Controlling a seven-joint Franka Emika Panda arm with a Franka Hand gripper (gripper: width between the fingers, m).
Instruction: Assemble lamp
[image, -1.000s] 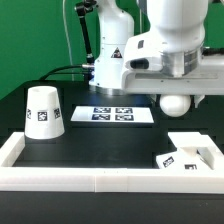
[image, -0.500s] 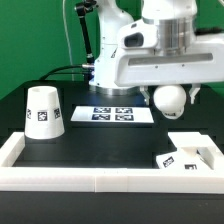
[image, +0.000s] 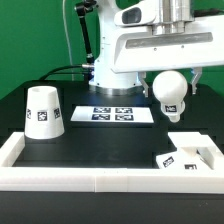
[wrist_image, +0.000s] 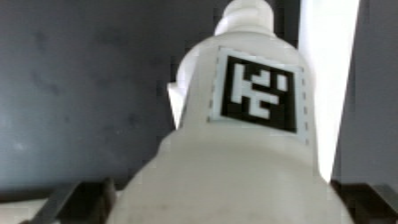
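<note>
My tool pinches the bulb by its rounded end, clear of the surface. It seems light, rigid and smooth, so that rounded hold may slip.

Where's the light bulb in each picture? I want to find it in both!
Exterior view: the bulb hangs in the gripper, toward the exterior view's right, above the table.
Wrist view: the bulb fills the middle, very close, its tag facing the camera.
Shared landmark: the dark table behind the bulb.
</note>
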